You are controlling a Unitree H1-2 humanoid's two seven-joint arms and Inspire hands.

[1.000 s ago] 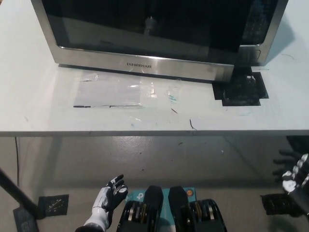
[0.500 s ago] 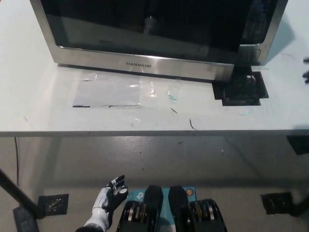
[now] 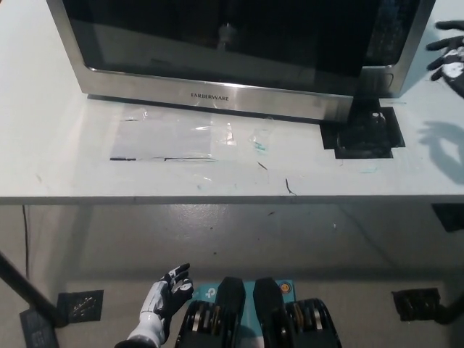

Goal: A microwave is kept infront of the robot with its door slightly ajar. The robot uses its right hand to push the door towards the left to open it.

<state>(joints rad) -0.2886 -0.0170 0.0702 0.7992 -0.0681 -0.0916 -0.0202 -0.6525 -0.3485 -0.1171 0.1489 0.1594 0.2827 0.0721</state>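
The microwave [image 3: 232, 54] stands on the desk [image 3: 58, 167], door [image 3: 217, 51] ajar. Right hand [image 3: 449, 58] hovers beside it, fingers spread, empty. Left hand [image 3: 165, 299] rests low, open. The door is judged rigid and hinged; push its right edge.

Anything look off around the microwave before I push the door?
Nothing spilled or damaged. The microwave door stands slightly ajar, its right end out from the body. Clear tape and pen marks mark the table. The right robot hand hovers at the microwave's right.
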